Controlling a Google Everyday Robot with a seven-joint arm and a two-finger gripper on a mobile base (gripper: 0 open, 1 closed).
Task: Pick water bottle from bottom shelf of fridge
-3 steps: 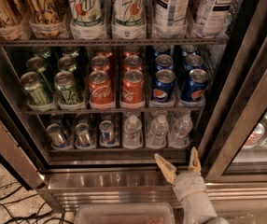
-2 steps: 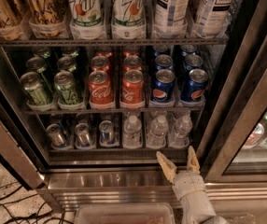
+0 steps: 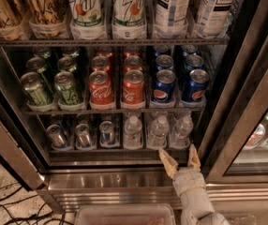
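Observation:
The fridge (image 3: 124, 186) stands open in the camera view, its steel base across the lower part. On the bottom shelf (image 3: 120, 149) three clear water bottles with white caps stand in a row: one (image 3: 133, 131), one (image 3: 159, 130) and one (image 3: 182, 128) at the right. Three silver-blue cans (image 3: 82, 135) stand to their left. My gripper (image 3: 181, 159) is open, fingers pointing up and spread, just in front of and below the shelf's front edge. It sits in front of the right bottle and does not touch it. Nothing is between its fingers.
The rack above holds green cans (image 3: 68, 87), red cola cans (image 3: 101, 87) and blue cola cans (image 3: 164, 86). Tall bottles and cans fill the top rack (image 3: 106, 40). The glass door frame (image 3: 246, 107) stands at the right. Cables (image 3: 7, 205) lie on the floor at left; a clear bin (image 3: 124, 215) is below.
The gripper has edged slightly forward toward the bottom shelf, fingers still spread. The bottles and cans have not moved.

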